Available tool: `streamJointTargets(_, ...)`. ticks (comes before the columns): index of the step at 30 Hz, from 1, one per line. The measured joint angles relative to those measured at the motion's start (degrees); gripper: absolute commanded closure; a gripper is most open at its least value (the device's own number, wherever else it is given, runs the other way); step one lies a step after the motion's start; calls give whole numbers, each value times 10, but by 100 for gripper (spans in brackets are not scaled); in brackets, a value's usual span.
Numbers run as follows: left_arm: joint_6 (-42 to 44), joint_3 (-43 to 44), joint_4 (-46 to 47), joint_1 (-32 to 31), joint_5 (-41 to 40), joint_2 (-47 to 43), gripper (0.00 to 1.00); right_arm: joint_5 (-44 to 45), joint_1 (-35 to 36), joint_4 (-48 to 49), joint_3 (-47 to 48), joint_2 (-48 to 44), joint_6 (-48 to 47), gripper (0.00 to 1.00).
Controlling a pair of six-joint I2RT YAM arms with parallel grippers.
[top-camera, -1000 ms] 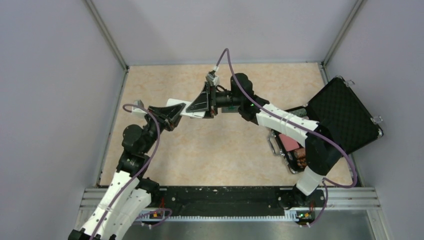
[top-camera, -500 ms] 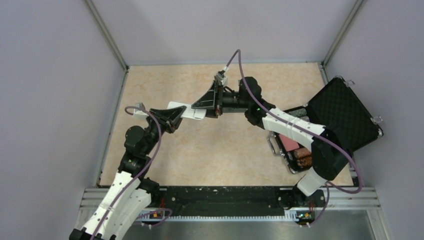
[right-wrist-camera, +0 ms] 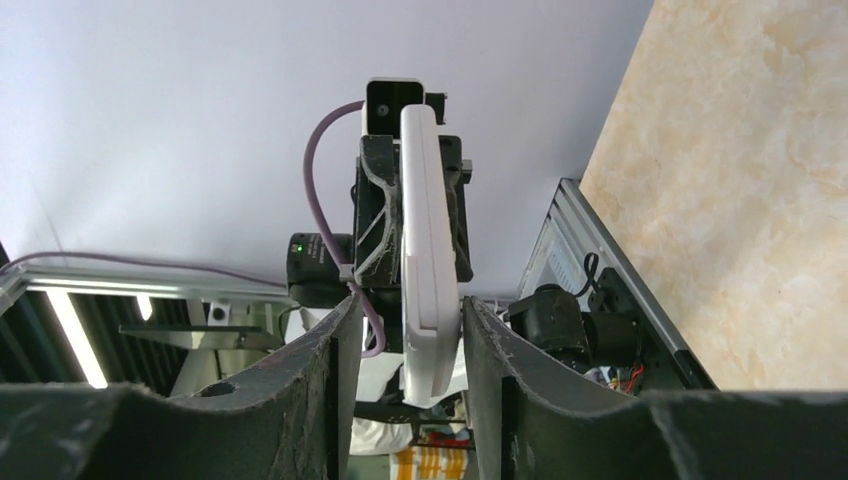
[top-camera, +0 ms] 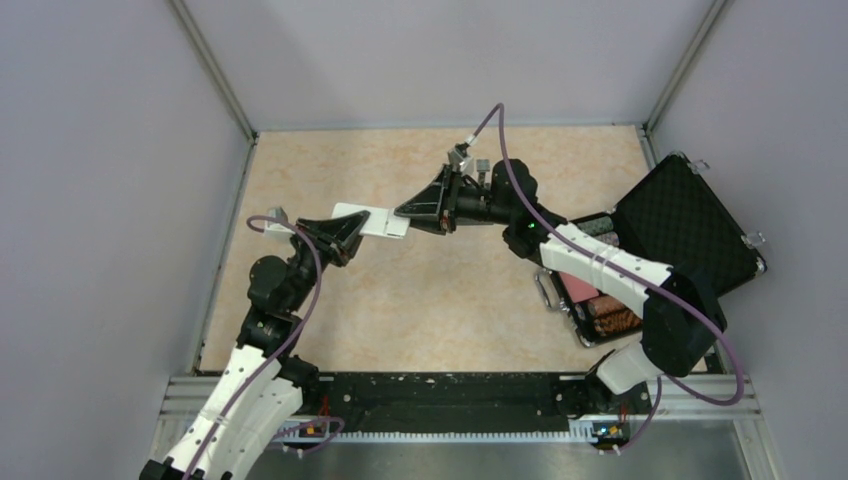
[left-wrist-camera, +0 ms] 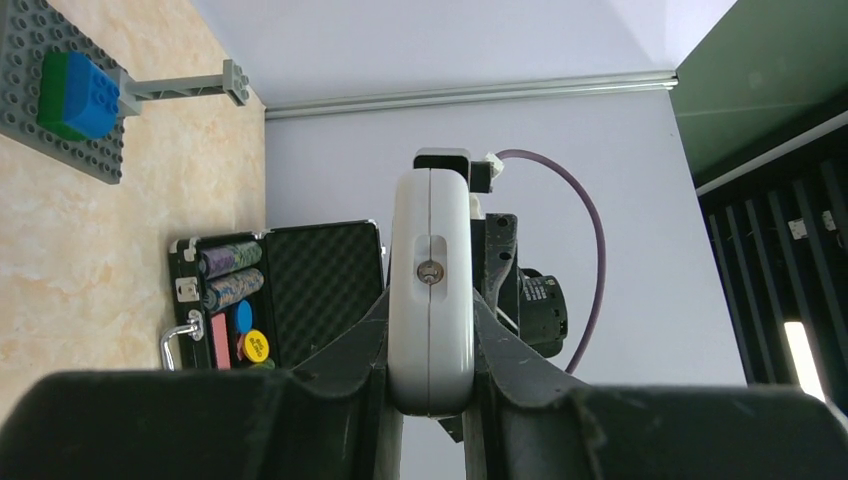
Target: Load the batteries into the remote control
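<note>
The white remote control point(top-camera: 372, 221) is held in the air over the table's left middle, roughly level. My left gripper point(top-camera: 348, 233) is shut on its left end; in the left wrist view the remote control point(left-wrist-camera: 430, 230) is seen edge-on, pinched between both fingers. My right gripper point(top-camera: 412, 213) stands around its right end. In the right wrist view the remote control point(right-wrist-camera: 428, 250) sits between the jaws close to the right finger point(right-wrist-camera: 480, 340), with a clear gap to the left finger point(right-wrist-camera: 345, 340). My right gripper point(right-wrist-camera: 412, 305) is open. The batteries are out of view.
An open black case point(top-camera: 690, 230) with foam lining lies at the right edge, holding poker chips point(top-camera: 603, 318). In the left wrist view a grey studded plate point(left-wrist-camera: 20, 60) carries a blue and green block point(left-wrist-camera: 75, 95). Grey walls enclose the table.
My right wrist has swung to the right and turned, and its jaws have narrowed around the remote's end. The left gripper and the remote have stayed nearly still.
</note>
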Motion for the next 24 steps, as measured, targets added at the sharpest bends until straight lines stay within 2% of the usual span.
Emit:
streamJointTargets(4,-1,0,7,0,0,0,100,10,0,-7,0,0,-1,66)
streamJointTargets(15,-4,-10,19,0,2,5,100,9,-2,-52,11,1,-33,98)
streamJointTargets(24,-4,-10,36,0,3,9,100,-19,-5,-85,43,10,-67,99)
